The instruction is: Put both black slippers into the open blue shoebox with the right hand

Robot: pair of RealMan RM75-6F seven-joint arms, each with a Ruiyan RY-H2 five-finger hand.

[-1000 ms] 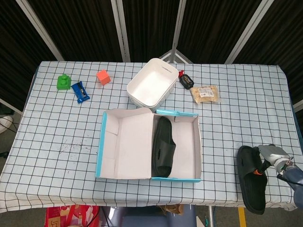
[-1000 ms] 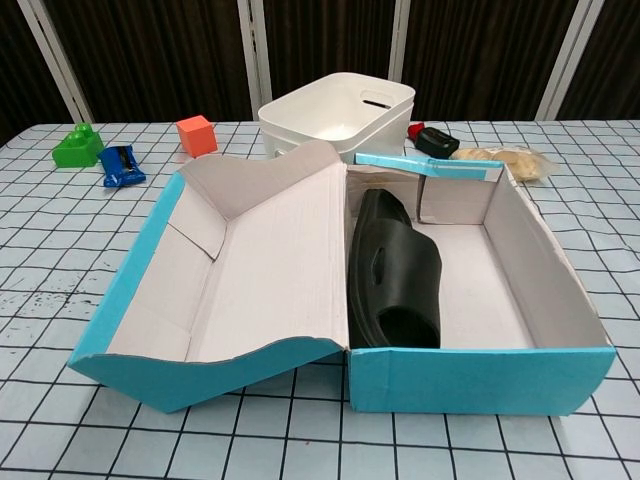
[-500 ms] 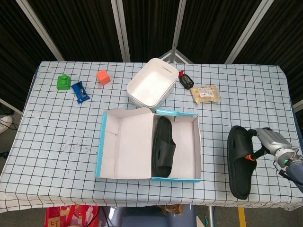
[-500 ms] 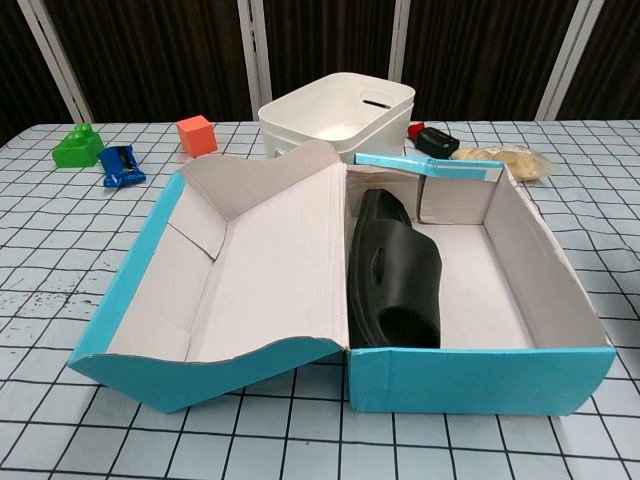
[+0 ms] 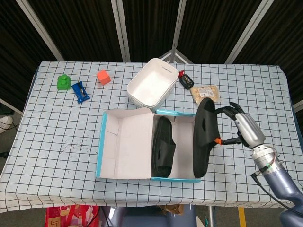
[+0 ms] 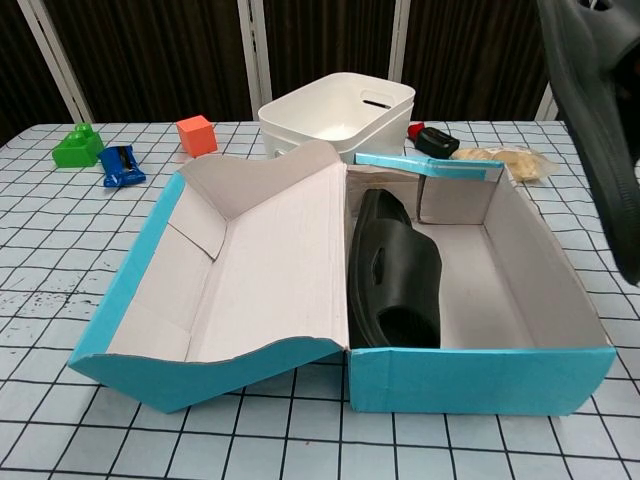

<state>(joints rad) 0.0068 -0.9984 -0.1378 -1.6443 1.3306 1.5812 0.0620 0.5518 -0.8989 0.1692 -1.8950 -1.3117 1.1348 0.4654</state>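
Observation:
The open blue shoebox (image 5: 103,142) (image 6: 470,378) lies in the middle of the table, lid folded out to the left. One black slipper (image 5: 163,146) (image 6: 393,270) lies inside it against the lid side. My right hand (image 5: 244,126) grips the second black slipper (image 5: 204,137) (image 6: 598,110) by its strap and holds it on edge in the air over the box's right wall. In the chest view only that slipper shows at the upper right; the hand itself is out of frame. My left hand is in neither view.
A white bin (image 5: 150,87) (image 6: 340,112) stands behind the box. A snack packet (image 5: 206,93), a small black and red item (image 5: 185,81), an orange cube (image 5: 103,76), a blue wrapped snack and a green toy (image 5: 62,82) lie along the back of the checked tablecloth.
My right hand has lifted the second slipper from the table's front right and carried it left, up over the right wall of the box. It now shows in the chest view.

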